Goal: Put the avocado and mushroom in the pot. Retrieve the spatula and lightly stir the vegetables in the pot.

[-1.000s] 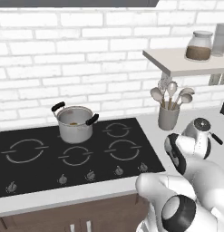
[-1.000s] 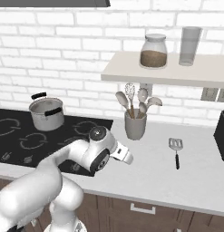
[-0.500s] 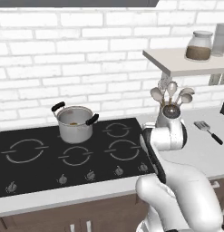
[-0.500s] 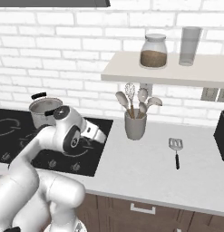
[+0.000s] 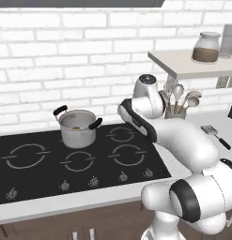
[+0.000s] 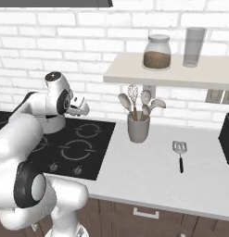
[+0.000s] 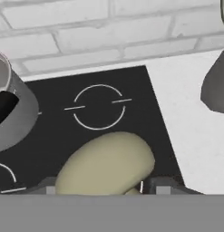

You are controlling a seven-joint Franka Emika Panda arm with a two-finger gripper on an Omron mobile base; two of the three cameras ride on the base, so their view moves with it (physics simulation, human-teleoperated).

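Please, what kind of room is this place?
Most likely a home kitchen: a black stovetop with a steel pot on it, a utensil cup holding spoons and a whisk, and a wall shelf with a jar.

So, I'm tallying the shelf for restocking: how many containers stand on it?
2: a brown-filled lidded jar toward the shelf's left, and a tall clear glass just to its right.

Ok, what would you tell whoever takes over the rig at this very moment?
Gripper: shut on the mushroom, above the cooktop, beside the pot, not yet over it.
Something small lies in the pot; I cannot tell whether it is the avocado.
Spatula: flat on the counter beyond the utensil cup, untouched.
Left: drop the mushroom in the pot, fetch the spatula, stir lightly.
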